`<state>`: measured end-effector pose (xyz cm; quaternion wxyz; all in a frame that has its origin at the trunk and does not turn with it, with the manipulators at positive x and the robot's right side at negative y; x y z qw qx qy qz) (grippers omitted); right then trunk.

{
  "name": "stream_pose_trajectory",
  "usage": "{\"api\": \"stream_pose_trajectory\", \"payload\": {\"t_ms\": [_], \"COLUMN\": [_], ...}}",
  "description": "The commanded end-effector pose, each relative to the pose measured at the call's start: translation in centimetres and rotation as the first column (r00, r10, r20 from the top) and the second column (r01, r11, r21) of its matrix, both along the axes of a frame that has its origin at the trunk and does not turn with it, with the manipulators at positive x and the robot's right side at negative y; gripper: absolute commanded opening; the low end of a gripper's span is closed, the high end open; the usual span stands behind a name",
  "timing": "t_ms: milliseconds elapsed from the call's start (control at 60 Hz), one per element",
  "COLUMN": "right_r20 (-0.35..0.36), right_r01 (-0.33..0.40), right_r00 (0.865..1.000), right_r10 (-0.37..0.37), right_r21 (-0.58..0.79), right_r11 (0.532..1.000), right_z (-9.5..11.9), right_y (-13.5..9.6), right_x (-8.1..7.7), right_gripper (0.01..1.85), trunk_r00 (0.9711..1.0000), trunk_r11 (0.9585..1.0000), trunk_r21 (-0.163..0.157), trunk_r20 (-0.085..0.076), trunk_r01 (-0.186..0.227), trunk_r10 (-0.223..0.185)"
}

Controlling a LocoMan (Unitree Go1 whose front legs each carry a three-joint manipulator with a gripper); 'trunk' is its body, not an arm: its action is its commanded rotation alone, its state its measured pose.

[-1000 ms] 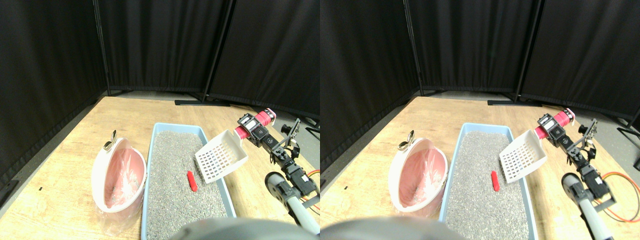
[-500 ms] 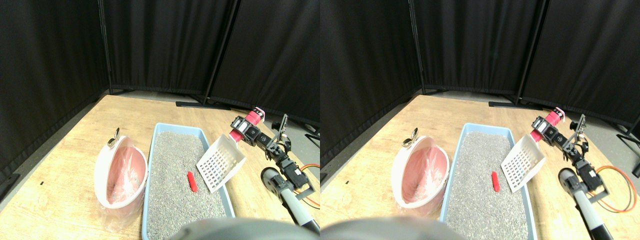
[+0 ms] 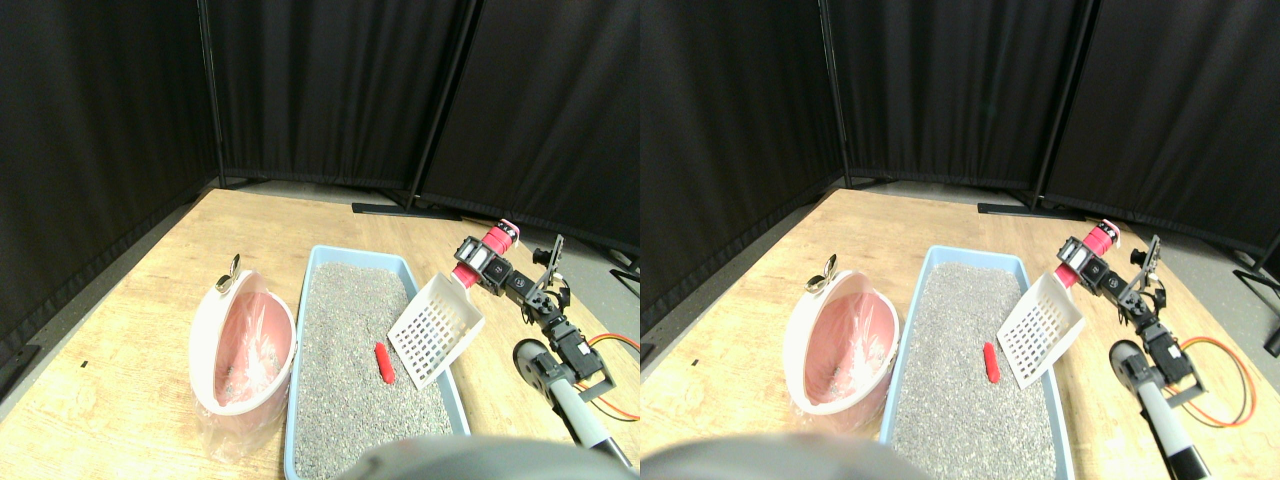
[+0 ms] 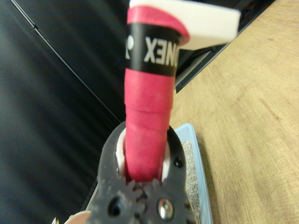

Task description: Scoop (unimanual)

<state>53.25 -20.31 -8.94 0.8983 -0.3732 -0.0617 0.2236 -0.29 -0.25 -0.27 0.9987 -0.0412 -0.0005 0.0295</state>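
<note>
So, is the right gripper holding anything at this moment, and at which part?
Yes. The right gripper holds the white slotted scoop by its red wrapped handle, jaws closed around the handle.
</note>
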Motion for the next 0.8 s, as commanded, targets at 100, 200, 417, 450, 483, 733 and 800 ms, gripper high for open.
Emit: {"api": "stream_pose_trajectory", "payload": {"t_ms": [100,200,417,450,483,733,800], "right_r20": [0.055,0.073,0.034,0.024,0.019,-0.188,-0.226], "right_r01": [0.008,0.005,0.041,0.014,0.013,-0.054,-0.040], "right_r00": [0.998,0.997,0.999,1.000,1.000,0.981,0.973], "right_r10": [-0.005,0.000,-0.038,-0.012,-0.011,0.042,0.040], "right_r21": [-0.045,-0.065,-0.084,-0.107,-0.107,-0.059,0.006], "right_r11": [0.999,0.998,0.996,0.994,0.994,0.997,0.999], "right_z": [0.3,0.3,-1.3,-2.0,-2.1,-9.0,-9.8], "right_y": [0.2,0.6,1.5,1.8,1.9,6.2,7.4], "right_x": [-0.3,-0.7,-0.9,-1.0,-1.1,-3.3,-3.8], "right_gripper": [0.05,0.05,0.05,0.05,0.05,0.05,0.05], "trunk_r00": [0.9998,0.9999,0.9999,0.9998,0.9998,0.9995,0.9994], "trunk_r11": [0.9999,1.0000,1.0000,1.0000,1.0000,0.9999,0.9998], "trunk_r21": [-0.009,-0.006,-0.006,-0.005,-0.007,-0.012,-0.012], "trunk_r20": [-0.016,-0.013,-0.016,-0.019,-0.021,-0.029,-0.030], "trunk_r01": [-0.010,-0.008,-0.004,-0.003,-0.004,-0.010,-0.015], "trunk_r10": [0.010,0.007,0.004,0.003,0.004,0.010,0.015]}}
